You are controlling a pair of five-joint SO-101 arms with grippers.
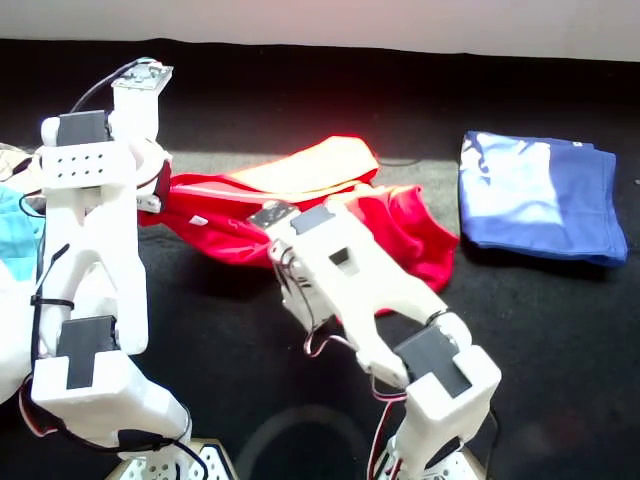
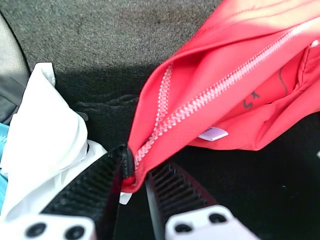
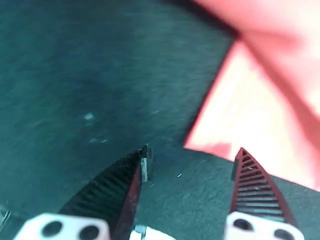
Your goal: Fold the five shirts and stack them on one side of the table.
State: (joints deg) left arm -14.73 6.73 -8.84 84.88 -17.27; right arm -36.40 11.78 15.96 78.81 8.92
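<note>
While the left tool [image 2: 138, 167] is clamped on a zigzag-stitched corner of the crumpled red fabric shirt [image 2: 225, 65], the right tool [image 3: 192, 152] hangs with its ribbed black fingers [image 3: 252, 182] apart, low over the dark, felt-like counter [image 3: 75, 75]. A sunlit edge of the same shirt lies close by its tips. Seen from above, the red shirt [image 1: 405, 225] sprawls across the middle of the counter [image 1: 300, 100], and the right arm's white body lies over its near part and hides the cloth beneath. A neatly folded blue shirt [image 1: 540, 200] lies flat, well apart, on the right arm's side. A bunched white cloth [image 2: 45, 130] sits just beside the left tool, and a teal cloth [image 1: 12, 235] lies at the counter's edge past the left arm.
</note>
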